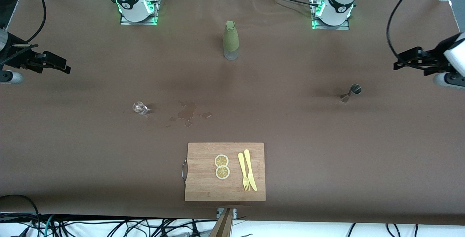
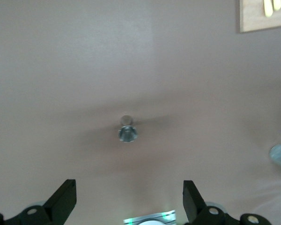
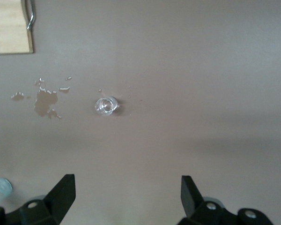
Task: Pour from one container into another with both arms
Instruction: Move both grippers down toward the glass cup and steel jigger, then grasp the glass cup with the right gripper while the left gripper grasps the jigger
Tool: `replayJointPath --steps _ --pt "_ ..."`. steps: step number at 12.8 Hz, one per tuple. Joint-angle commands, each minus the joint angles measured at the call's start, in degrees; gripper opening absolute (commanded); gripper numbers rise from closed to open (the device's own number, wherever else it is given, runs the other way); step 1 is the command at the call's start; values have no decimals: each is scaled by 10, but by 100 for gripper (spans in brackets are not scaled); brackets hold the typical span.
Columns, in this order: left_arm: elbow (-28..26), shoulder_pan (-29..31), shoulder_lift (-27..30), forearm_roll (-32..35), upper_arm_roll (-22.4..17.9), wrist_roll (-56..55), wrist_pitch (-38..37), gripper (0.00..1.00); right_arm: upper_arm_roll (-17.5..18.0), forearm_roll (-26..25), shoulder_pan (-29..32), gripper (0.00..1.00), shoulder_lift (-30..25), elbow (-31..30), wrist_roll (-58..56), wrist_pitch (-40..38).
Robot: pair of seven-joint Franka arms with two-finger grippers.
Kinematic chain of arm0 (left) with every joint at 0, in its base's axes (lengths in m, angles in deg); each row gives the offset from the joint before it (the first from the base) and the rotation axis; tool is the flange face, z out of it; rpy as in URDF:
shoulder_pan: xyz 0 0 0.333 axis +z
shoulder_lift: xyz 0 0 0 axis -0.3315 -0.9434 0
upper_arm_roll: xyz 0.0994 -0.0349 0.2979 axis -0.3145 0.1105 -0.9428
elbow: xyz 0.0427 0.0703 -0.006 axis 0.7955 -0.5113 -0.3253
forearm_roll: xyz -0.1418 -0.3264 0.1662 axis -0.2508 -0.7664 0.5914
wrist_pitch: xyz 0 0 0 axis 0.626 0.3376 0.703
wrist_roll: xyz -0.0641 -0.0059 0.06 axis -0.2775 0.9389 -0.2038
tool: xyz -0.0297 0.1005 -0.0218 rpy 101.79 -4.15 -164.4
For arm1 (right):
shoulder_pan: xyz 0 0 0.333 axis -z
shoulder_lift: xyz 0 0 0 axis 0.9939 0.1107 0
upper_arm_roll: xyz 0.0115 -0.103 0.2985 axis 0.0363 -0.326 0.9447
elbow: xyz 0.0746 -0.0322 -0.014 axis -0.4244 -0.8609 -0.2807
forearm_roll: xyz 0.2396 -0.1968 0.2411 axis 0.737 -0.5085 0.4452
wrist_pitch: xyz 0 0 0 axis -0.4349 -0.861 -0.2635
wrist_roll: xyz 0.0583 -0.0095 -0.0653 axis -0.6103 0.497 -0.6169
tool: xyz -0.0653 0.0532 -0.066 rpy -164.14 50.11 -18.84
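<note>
A tiny clear glass cup [image 1: 139,108] stands on the brown table toward the right arm's end; the right wrist view looks down on the cup [image 3: 106,106]. The small silvery jigger [image 1: 351,93] stands toward the left arm's end, and the left wrist view has the jigger [image 2: 127,132] below it. My right gripper [image 1: 66,67] hangs open and empty over the right arm's end of the table, well apart from the cup. My left gripper [image 1: 396,65] hangs open and empty over the left arm's end, apart from the jigger. Both pairs of fingers stand wide in the wrist views, right gripper [image 3: 128,185] and left gripper [image 2: 129,187].
A tall olive-green bottle [image 1: 231,40] stands mid-table between the arm bases. A wet spill [image 1: 187,111] lies beside the cup. A wooden cutting board [image 1: 203,186] near the front edge carries two lemon slices [image 1: 221,166], a yellow fork and a knife [image 1: 247,171].
</note>
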Motion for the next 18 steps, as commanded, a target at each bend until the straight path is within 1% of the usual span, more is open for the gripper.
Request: replayJointPath --steps 1,3,4,5,7,9,10,13,16,18 --pt "-8 30 -16 -70 -58 163 -6 100 -21 13 7 100 -2 -10 -113 6" --pt "-11 34 -44 -126 -118 310 -14 100 -38 19 8 100 10 -10 -216 3" --pt "-14 41 -55 -156 -137 365 -23 100 -51 48 8 100 20 -10 -280 2" --pt "-25 51 -64 -182 -147 408 -27 100 -70 79 9 100 33 -10 -342 1" --pt "-53 74 -86 -226 -152 522 -32 100 -97 119 13 100 62 -14 -478 4" --pt "-68 91 -122 -266 -158 646 -45 100 -117 187 26 100 99 -15 -606 7" --pt "-76 101 -142 -288 -158 700 -53 100 -130 216 26 100 118 -19 -650 8" --pt "-104 126 -214 -349 -168 881 -61 100 -135 339 54 100 171 -59 -814 15" --pt "-113 129 -303 -412 -195 1079 -76 100 -143 425 56 100 229 -88 -988 11" --pt "-127 138 -332 -431 -199 1189 -84 100 -143 479 55 100 268 -102 -1110 7"
